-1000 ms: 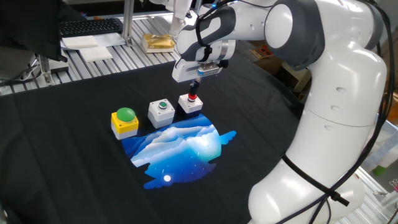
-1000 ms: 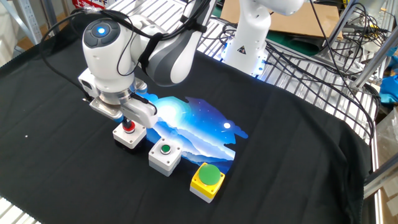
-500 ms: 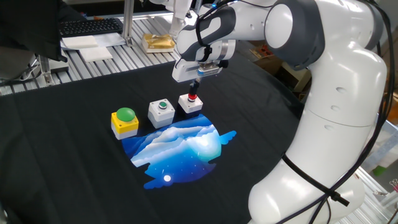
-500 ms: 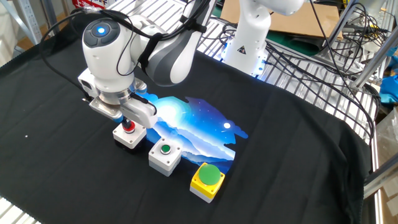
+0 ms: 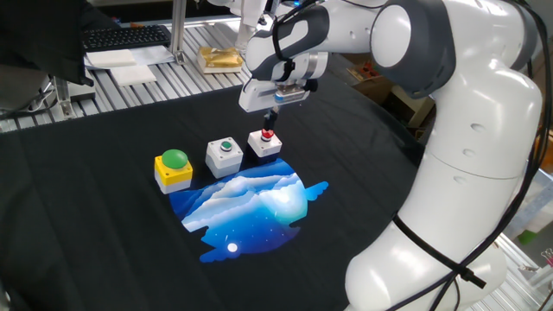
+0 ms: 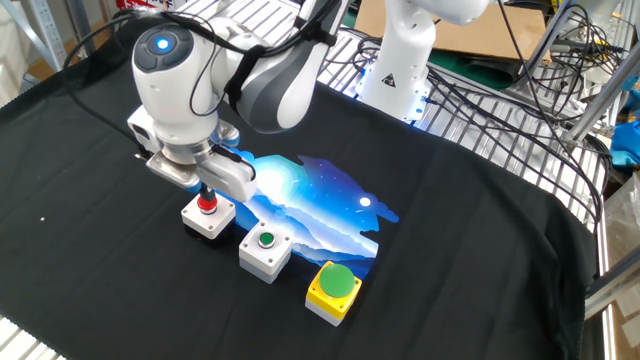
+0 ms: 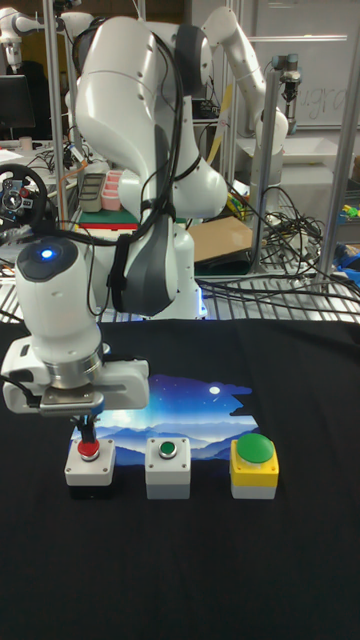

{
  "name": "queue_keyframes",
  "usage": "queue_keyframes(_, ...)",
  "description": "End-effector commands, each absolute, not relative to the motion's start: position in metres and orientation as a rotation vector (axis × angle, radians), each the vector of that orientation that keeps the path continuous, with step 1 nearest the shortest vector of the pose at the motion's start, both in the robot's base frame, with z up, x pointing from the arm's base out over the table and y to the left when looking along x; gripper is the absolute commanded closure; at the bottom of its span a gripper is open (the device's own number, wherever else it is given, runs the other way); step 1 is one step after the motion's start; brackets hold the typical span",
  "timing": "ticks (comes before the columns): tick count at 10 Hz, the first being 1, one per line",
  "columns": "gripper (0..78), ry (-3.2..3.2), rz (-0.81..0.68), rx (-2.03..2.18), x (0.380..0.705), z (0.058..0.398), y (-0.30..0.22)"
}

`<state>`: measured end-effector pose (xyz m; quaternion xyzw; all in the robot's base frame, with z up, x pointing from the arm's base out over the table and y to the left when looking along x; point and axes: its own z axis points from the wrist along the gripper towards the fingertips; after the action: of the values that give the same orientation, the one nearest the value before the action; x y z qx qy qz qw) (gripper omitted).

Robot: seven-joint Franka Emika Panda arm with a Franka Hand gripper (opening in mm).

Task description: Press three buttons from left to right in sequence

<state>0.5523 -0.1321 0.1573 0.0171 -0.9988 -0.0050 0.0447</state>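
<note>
Three button boxes sit in a row on a black cloth (image 5: 104,216), right at the edge of a blue mountain picture (image 5: 251,207) printed on it. In one fixed view the yellow box (image 5: 174,169) with the big green dome is at the left end. The white box with the green button (image 5: 225,155) is in the middle. The white box with the red button (image 5: 264,142) is at the right end. The boxes stand close together but do not touch.

The gripper (image 5: 271,117) hangs straight above the red button box. Its tip points down at the red button. In the other fixed view the tip (image 6: 206,192) looks just over the red button (image 6: 206,205). In the tall fixed view the gripper (image 7: 84,432) is also right above the red button (image 7: 88,448), very near it. It is hard to tell if the tip touches the button or floats just over it.

The fingers look like one thin dark stick. They are pressed together. The gripper holds nothing that can be seen.
</note>
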Motion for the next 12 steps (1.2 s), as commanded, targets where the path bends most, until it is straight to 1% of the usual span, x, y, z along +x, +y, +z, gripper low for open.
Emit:
queue_keyframes(1,77.6,-3.046,0.005,0.03,0.56,0.196,-0.118)
queue_keyframes(3,77.6,-3.048,0.004,0.025,0.557,0.204,-0.109)
queue_keyframes(6,77.6,-3.05,0.004,0.019,0.554,0.204,-0.099)
queue_keyframes(12,77.6,-3.067,-0.017,-0.033,0.546,0.187,-0.069)
